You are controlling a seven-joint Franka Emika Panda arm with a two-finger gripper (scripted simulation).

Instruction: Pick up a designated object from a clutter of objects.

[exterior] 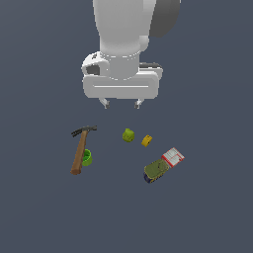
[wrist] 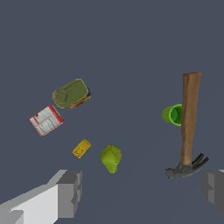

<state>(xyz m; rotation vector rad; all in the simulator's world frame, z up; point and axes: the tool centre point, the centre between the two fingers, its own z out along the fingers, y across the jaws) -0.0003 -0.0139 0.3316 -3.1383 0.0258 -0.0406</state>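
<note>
The designated object is a tiny yellow-orange block (exterior: 147, 141) with small dark holes; it lies on the grey floor just to the exterior view's right of the yellow-green lump (exterior: 129, 135). It also shows in the wrist view (wrist: 82, 148), beside the lump (wrist: 111, 158). My gripper (exterior: 120, 103) hangs open and empty well above the floor, behind the lump and the block. In the wrist view its two grey fingers (wrist: 70, 193) stand wide apart with nothing between them.
A brown-handled hammer (exterior: 81, 148) lies at the exterior view's left, with a green cup (exterior: 87, 157) against its handle. An olive tin can (exterior: 155, 171) and a red-and-white box (exterior: 173, 157) lie together at the right front.
</note>
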